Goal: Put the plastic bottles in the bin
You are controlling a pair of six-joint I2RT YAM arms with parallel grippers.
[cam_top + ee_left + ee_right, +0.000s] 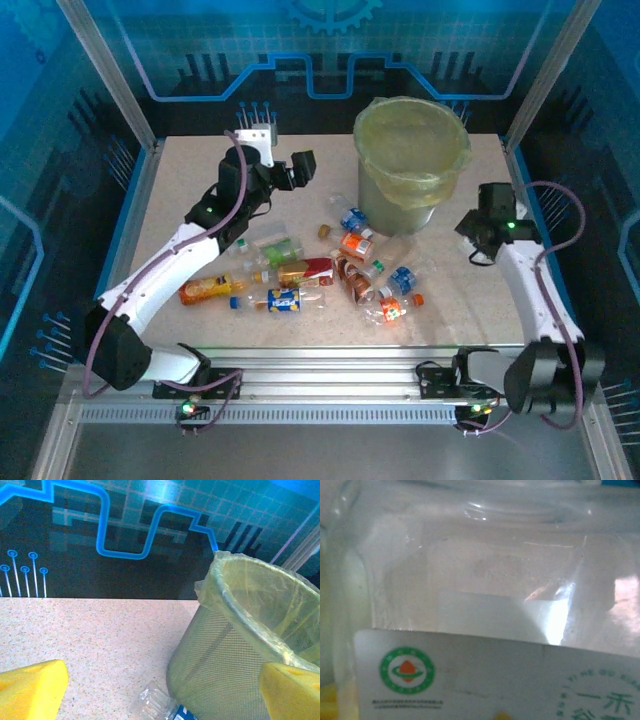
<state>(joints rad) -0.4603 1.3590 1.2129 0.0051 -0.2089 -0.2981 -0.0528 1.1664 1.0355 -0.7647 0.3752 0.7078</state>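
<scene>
Left claw (303, 166): spread wide, with nothing between its yellow pads (30, 690). It hangs above the speckled bench (460, 315), left of the bin (400, 205), near it but not touching.

From the left wrist, the bin stands just ahead and to the right. It is round with a mesh-looking wall, and its yellow-green liner bag (250, 587) is folded over the rim. A crushed clear bottle with a blue label (152, 705) lies on the bench at the bin's foot, below the claw.

Right claw (477, 245): it hangs to the right of the bin, close beside it. Its grip cannot be told. A clear bottle (485, 570) sits right against the right wrist lens, showing a white label (470, 680) with a round green mark and green characters. A sliver of yellow pad (326, 705) shows at the lower left corner.

The loose plastic bottles lie scattered on the bench in front of the bin, between the two arms:
- orange bottle (205, 290), farthest left, beside the left arm
- blue-and-yellow-labelled bottle (283, 300), just right of it
- green bottle (278, 247), with a red-labelled bottle (306, 270) just below it
- orange-labelled bottle (357, 243), close to the bin's base
- coppery crushed bottle (355, 282), mid-pile
- blue-labelled bottle (402, 278) and orange-tagged bottle (392, 311), on the right edge of the pile
</scene>
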